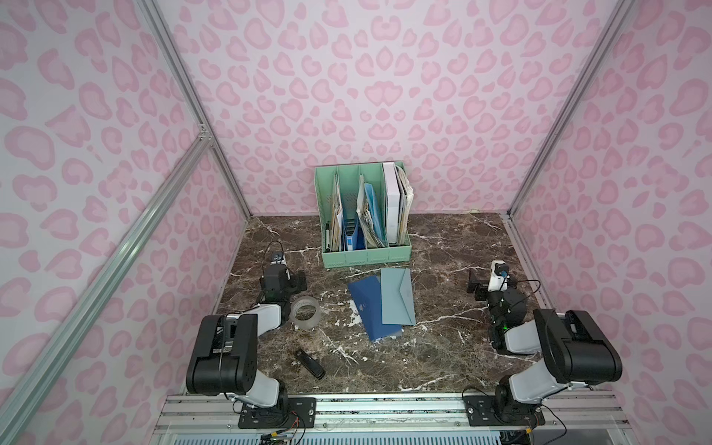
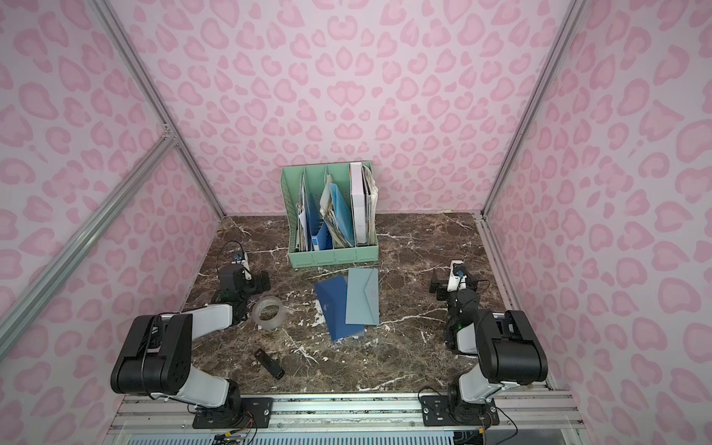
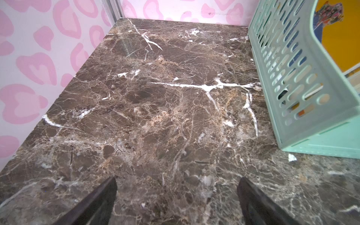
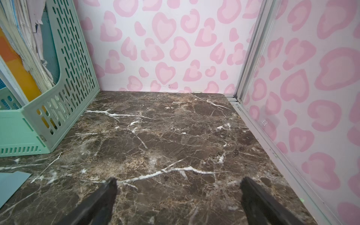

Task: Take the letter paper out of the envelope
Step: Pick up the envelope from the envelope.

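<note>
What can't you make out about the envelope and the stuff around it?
Letter paper: none shows in both top views; the envelope covers its own contents.
Dark blue folder: partly under the envelope.
Right wrist view: edge cuts off the envelope except one corner.
Black object: too small to identify.

Four cameras are covering one booth.
Both top views are looking down from high behind the arm bases [image 1: 277,412] at the whole table [image 1: 443,250], toward the back wall [image 1: 385,96]. Each wrist camera is sitting low over the marble, facing that wall; both are catching the green file rack [image 3: 292,81], the right also an envelope [image 4: 11,181] corner.
</note>
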Robot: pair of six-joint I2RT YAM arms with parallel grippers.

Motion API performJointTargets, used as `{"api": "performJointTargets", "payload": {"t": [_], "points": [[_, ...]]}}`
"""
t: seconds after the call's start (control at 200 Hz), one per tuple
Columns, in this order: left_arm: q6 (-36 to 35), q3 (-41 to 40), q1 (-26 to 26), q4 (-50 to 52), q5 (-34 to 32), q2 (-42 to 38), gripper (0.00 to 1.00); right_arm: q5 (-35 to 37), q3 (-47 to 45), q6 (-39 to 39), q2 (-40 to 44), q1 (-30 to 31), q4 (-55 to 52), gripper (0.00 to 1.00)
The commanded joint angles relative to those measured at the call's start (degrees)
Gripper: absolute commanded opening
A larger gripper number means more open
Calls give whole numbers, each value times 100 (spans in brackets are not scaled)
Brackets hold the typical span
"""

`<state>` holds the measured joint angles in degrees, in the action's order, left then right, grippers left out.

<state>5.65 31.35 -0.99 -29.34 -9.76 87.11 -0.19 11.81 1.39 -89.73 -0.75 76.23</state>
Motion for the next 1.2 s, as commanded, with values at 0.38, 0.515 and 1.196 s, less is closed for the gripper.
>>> {"api": "performJointTargets", "payload": {"t": [0.38,0.515,1.196], "points": [[-46,12,-1,-11,44,-23,99,2,-12,19,9,3,156,100],[-41,15,-1,-11,44,-23,99,1,-8,15,9,-1,157,99],[180,1702,252,2183,-1028,-762,99,775,2195,731,1008,156,-3001,100]]}}
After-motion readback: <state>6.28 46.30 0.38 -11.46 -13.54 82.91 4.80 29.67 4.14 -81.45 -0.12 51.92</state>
